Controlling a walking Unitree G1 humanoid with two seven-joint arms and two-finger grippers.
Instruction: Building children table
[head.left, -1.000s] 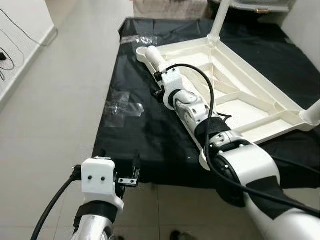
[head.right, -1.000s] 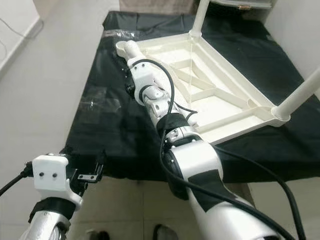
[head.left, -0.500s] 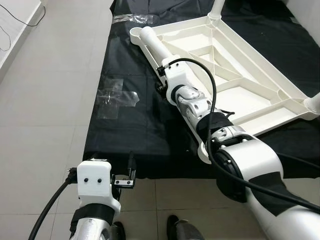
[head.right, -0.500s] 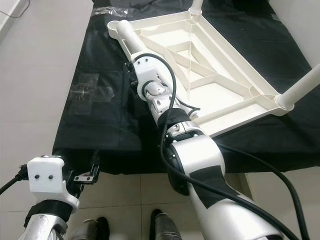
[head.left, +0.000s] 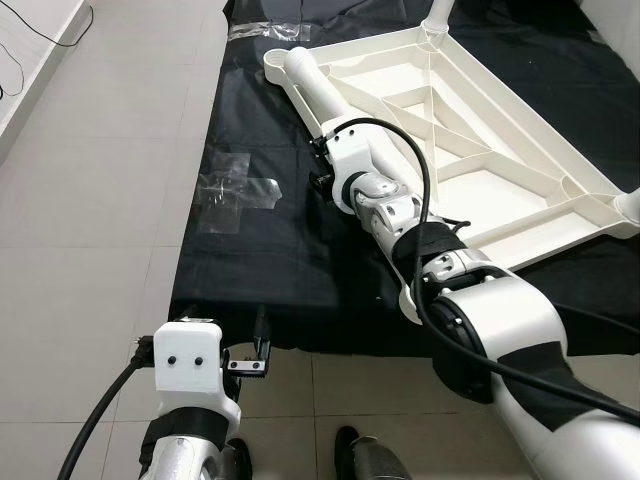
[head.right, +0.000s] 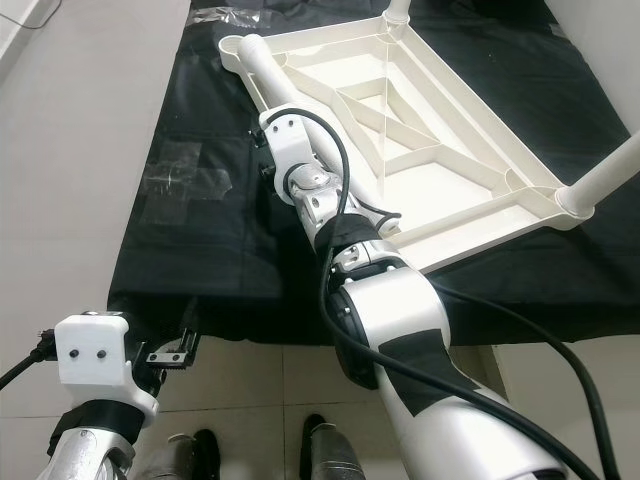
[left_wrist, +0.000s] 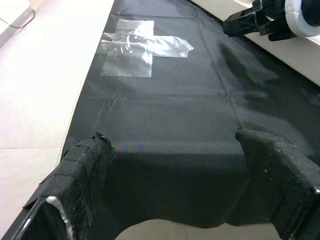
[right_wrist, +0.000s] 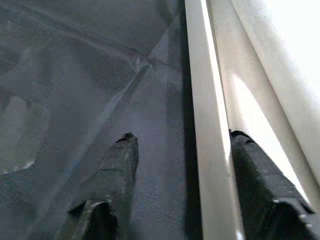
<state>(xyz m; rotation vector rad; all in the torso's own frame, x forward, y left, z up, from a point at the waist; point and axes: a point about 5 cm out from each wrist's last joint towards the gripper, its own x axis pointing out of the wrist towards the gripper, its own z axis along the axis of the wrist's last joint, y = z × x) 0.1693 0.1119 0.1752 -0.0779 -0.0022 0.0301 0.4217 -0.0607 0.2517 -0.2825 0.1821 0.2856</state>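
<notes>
Black sheet (head.left: 280, 270) on table (head.left: 90, 230) carries tabletop (head.left: 480, 170).

One upturned white tabletop (head.left: 480, 150), two legs standing up from its corners (head.right: 612, 172), one loose leg (head.left: 315, 90) lying along its edge, one black sheet (head.left: 270, 250) on a table, two clear tape patches (head.left: 235, 188), two robot claws (head.left: 262, 345).

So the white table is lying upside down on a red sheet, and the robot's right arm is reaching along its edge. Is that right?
Not quite: the sheet is black, not red, as the left eye view shows. The rest holds: the white table lies upside down on it, and the right gripper reaches along its edge, fingers either side of the rim.
</notes>
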